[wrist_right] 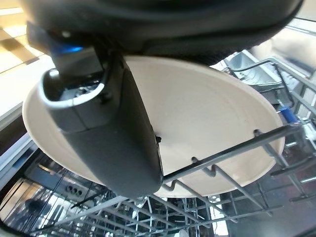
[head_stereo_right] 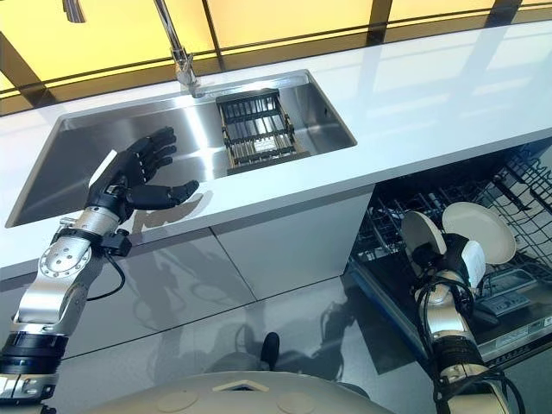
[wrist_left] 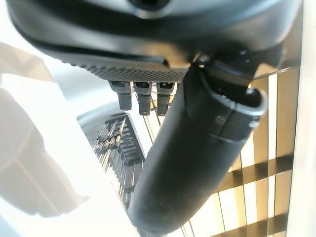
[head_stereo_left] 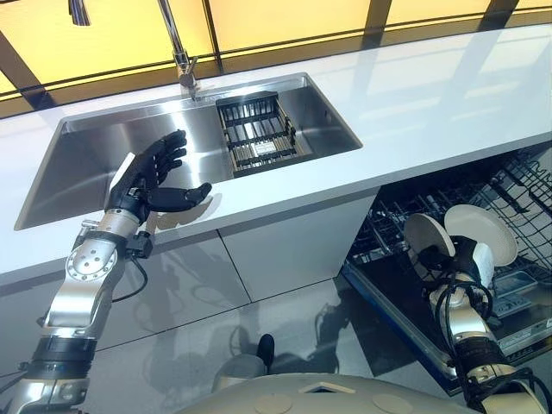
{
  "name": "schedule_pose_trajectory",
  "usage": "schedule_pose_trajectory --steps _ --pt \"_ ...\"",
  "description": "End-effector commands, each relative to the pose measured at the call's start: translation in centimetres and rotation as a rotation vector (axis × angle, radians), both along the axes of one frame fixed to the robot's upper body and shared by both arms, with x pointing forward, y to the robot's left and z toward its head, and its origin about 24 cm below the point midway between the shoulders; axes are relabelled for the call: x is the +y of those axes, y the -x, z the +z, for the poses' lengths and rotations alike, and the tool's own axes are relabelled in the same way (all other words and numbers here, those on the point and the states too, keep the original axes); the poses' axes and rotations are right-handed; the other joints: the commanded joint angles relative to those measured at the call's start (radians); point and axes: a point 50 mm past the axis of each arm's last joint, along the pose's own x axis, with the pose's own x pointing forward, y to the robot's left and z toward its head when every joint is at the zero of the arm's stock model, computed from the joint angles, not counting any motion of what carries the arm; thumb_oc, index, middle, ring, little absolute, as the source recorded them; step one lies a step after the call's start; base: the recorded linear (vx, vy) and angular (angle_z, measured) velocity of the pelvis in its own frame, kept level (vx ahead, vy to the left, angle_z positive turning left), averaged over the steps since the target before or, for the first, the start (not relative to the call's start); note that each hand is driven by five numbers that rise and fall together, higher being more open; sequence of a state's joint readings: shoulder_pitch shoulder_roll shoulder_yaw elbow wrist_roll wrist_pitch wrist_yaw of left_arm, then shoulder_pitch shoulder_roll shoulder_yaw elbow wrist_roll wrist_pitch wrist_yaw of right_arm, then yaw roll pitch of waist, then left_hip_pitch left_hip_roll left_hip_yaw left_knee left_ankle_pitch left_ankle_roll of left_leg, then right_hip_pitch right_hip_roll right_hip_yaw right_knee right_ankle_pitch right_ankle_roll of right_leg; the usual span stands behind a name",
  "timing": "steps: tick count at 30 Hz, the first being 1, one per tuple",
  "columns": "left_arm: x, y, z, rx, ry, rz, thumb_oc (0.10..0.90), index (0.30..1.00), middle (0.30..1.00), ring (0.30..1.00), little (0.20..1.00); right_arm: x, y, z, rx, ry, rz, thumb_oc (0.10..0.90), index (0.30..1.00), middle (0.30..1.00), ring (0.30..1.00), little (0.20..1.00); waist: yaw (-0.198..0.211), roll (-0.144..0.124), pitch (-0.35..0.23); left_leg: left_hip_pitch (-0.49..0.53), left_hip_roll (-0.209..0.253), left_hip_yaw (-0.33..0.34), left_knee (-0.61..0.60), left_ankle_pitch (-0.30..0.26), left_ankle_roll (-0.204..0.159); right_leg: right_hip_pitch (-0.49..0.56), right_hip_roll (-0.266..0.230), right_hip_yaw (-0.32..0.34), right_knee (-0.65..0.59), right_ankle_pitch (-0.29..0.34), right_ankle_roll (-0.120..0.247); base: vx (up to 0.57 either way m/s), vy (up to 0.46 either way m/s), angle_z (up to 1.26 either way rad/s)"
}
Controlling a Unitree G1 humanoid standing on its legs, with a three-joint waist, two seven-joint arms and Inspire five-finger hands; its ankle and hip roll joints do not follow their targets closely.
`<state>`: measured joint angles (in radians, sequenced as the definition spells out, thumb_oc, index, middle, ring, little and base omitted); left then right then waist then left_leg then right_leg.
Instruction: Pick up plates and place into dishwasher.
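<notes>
1. The left hand hovers over the steel sink's front rim, fingers spread, holding nothing
2. A dark rack sits in the sink, set in a white countertop under yellow-lit windows
3. The right hand clasps a white plate among the open dishwasher's wire tines, beside a second plate

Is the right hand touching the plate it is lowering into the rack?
Touching. In the right wrist view, the right hand's thumb lies flat against the plate.
</notes>
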<state>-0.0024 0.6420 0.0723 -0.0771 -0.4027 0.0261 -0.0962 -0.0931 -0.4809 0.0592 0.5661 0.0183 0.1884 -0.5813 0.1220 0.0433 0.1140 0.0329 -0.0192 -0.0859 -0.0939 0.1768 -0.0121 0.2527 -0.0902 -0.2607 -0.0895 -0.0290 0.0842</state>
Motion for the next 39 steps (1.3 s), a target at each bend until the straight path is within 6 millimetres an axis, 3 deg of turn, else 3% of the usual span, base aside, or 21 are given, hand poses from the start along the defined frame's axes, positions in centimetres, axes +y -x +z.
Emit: schedule_pose_trajectory --steps 1,4,8,19,24,32,39 --pt "-1.0 -1.2 4.2 -0.208 -0.026 -0.044 0.800 0.900 0.900 0.900 0.900 2.1 -5.4 7.2 -0.365 0.092 0.154 0.800 0.900 0.900 0.900 0.900 0.024 -0.013 -0.056 0.102 -0.039 0.054 0.007 -0.173 0.017 -0.082 0.023 0.000 0.034 0.018 -0.001 0.00 0.000 0.00" --pt "-1.1 -1.2 3.9 -0.201 -0.023 -0.044 0.800 0.900 0.900 0.900 0.900 3.4 -5.5 9.2 -0.526 0.104 0.193 0.800 0.900 0.900 0.900 0.900 0.014 -0.012 -0.058 0.105 -0.040 0.062 0.007 -0.177 0.021 -0.083 0.023 0.010 0.034 0.019 0.002 0.00 0.000 0.00" --pt "-0.8 -1.1 3.6 -0.197 -0.019 -0.041 0.800 0.900 0.900 0.900 0.900 3.4 -5.0 9.8 -0.589 0.101 0.208 0.800 0.900 0.900 0.900 0.900 -0.001 -0.012 -0.063 0.108 -0.041 0.075 0.007 -0.182 0.024 -0.086 0.023 0.020 0.033 0.020 0.006 0.00 0.000 0.00" --pt "0.4 -0.1 3.6 -0.193 -0.022 -0.005 0.800 0.900 0.900 0.900 0.900 1.9 -1.5 7.7 -0.535 0.054 0.154 0.800 0.900 0.900 0.900 0.900 -0.070 -0.021 -0.063 0.121 -0.032 0.129 0.007 -0.195 0.026 -0.094 0.030 0.066 0.014 0.037 0.015 -0.02 -0.010 -0.06" --pt "1.2 0.4 3.7 -0.204 -0.022 0.023 0.800 0.900 0.900 0.900 0.900 1.4 0.2 7.1 -0.615 -0.030 0.041 0.800 0.900 0.900 0.900 0.900 -0.097 -0.022 -0.056 0.126 -0.028 0.152 0.007 -0.199 0.025 -0.102 0.035 0.094 0.012 0.042 0.019 -0.04 -0.024 -0.27" --pt "2.1 0.9 3.5 -0.204 -0.016 0.061 0.800 0.900 0.900 0.900 0.900 -0.4 4.7 3.5 -0.822 -0.245 -0.427 0.800 0.900 0.900 0.900 0.900 -0.132 -0.010 -0.047 0.128 -0.019 0.182 0.007 -0.207 0.026 -0.115 0.044 0.129 0.022 0.038 0.021 -0.02 -0.017 -0.23" --pt "1.7 0.2 4.5 -0.205 -0.017 0.045 0.800 0.900 0.900 0.900 0.900 0.2 5.3 -0.1 -0.777 -0.492 -0.513 0.800 0.900 0.900 0.900 0.900 -0.127 0.000 -0.038 0.121 -0.022 0.171 0.007 -0.201 0.027 -0.122 0.044 0.127 0.028 0.039 0.014 -0.01 -0.016 -0.07"
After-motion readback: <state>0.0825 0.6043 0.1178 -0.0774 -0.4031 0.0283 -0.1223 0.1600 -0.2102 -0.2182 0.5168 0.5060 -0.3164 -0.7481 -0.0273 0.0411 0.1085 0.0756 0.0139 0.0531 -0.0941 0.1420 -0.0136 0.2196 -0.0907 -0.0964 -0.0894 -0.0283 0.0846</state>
